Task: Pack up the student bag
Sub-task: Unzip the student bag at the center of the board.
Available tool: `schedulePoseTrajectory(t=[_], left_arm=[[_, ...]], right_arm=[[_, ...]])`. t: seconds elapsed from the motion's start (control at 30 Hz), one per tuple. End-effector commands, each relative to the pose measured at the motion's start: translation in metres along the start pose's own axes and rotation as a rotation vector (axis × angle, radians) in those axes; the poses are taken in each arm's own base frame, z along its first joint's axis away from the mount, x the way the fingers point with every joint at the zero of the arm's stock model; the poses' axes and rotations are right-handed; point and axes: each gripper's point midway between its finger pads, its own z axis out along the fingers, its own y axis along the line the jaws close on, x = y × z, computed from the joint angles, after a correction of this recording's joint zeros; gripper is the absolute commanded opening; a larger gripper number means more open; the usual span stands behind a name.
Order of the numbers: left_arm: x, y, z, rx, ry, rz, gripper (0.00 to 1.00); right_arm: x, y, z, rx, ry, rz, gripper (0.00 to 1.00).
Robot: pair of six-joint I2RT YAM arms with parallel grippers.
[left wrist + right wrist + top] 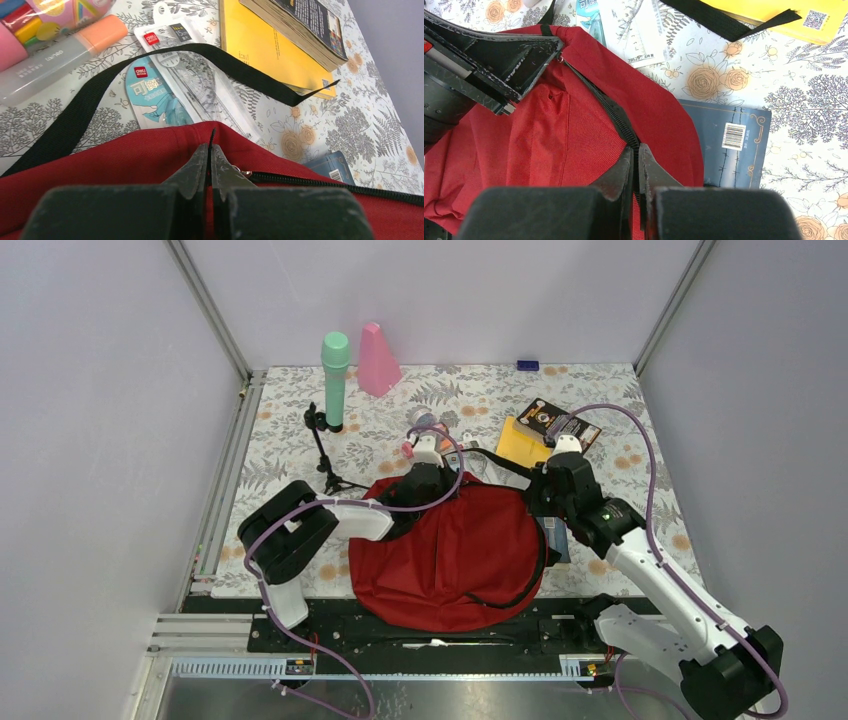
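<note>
Plain pale lilac walls (pixel 90 390) and 2 aluminium corner posts (pixel 208 310) enclose a floral-patterned table (pixel 280 455).

**Both grippers closed on the bag**

The left arm (pixel 355 520) is bent sharply. Its dark upper links are folded over the base at the near left, the white forearm is stretched to the right, and the wrist is turned toward the far side. The left gripper (pixel 210 150) is held low, with its jaws pressed together on the far edge of the bag (pixel 450 560).

The right arm (pixel 650 570) is extended from the near right diagonally toward the far left, and its wrist is tilted down. The right gripper (pixel 635 157) is likewise closed, with the bag's right edge pinched between its fingertips. The two grippers are set apart along that same edge.
</note>
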Motion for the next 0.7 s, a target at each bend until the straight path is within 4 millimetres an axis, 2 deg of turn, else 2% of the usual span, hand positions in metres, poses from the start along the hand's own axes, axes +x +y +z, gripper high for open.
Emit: schedulePoseTrajectory(t=[0.0,0.13,0.23,0.37,0.5,0.57,0.6,0.67], left_arm=[[-0.017,0.031,-0.005,-0.148,-0.048,0.046,0.0],[-0.017,0.049,-0.007,-0.247,-0.041,0.052,0.0],[-0.017,0.056,-0.009,-0.275,-0.044,0.048,0.0],[-0.022,0.044,-0.007,-0.22,-0.047,0.07,0.0],[-0.039,0.024,-0.006,-0.153,-0.059,0.114,0.0],[-0.051,0.009,-0.009,-0.102,-0.069,0.141,0.12],[-0.058,0.002,-0.012,-0.08,-0.079,0.147,0.22],[-0.075,-0.013,-0.021,-0.032,-0.108,0.158,0.51]], right_arm=[[-0.018,-0.012,-0.015,0.066,-0.075,0.002,0.0],[-0.027,-0.01,-0.019,0.062,-0.1,0.007,0.0],[-0.032,-0.006,-0.021,0.05,-0.106,0.013,0.0],[-0.035,0.004,-0.02,0.013,-0.092,0.016,0.0],[-0.042,0.013,-0.023,-0.022,-0.092,0.023,0.0],[-0.047,0.015,-0.026,-0.028,-0.097,0.026,0.0],[-0.05,0.017,-0.027,-0.031,-0.098,0.029,0.0],[-0.055,0.019,-0.029,-0.028,-0.097,0.042,0.0]])
